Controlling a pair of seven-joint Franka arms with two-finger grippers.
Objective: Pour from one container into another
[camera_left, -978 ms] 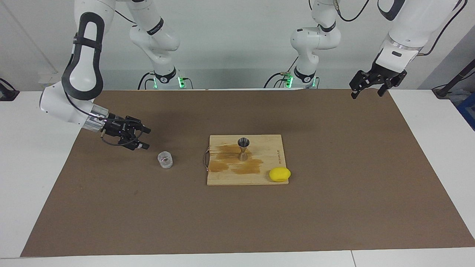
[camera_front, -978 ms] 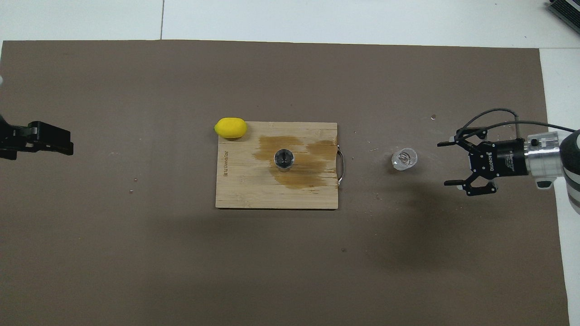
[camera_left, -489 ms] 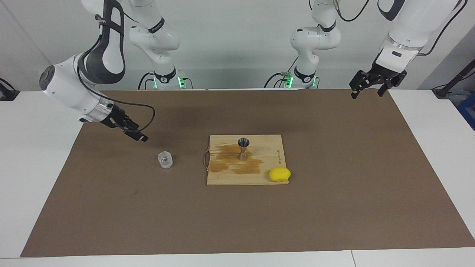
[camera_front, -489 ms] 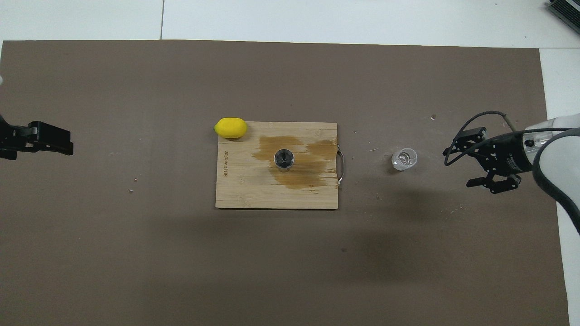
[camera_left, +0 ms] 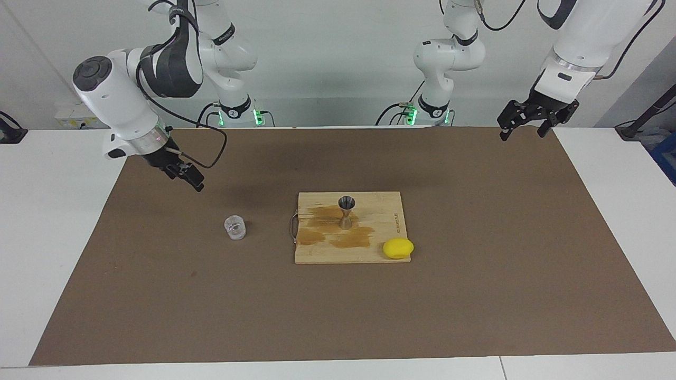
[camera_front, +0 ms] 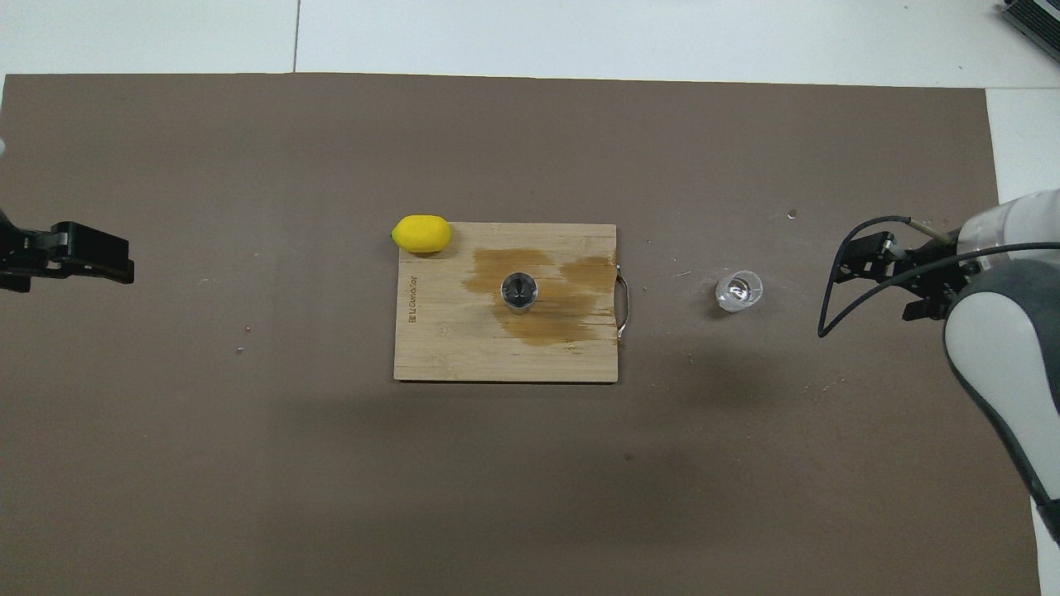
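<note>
The right gripper (camera_left: 191, 179) has pulled up and away from the glass cup (camera_left: 235, 228) — jaws spread wide, holding nothing. The thick-walled clear cup stands on the brown mat toward the right arm's end. The hourglass metal jigger (camera_left: 346, 212) stands upright on the stained wooden board (camera_left: 380, 211), a smooth lemon (camera_left: 398, 248) at its corner. The left gripper (camera_left: 524, 122) waits, open and empty.

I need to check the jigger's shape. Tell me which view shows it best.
The facing view: the jigger stands upright on the cutting board, hourglass profile visible. The overhead view shows only its round mouth.
</note>
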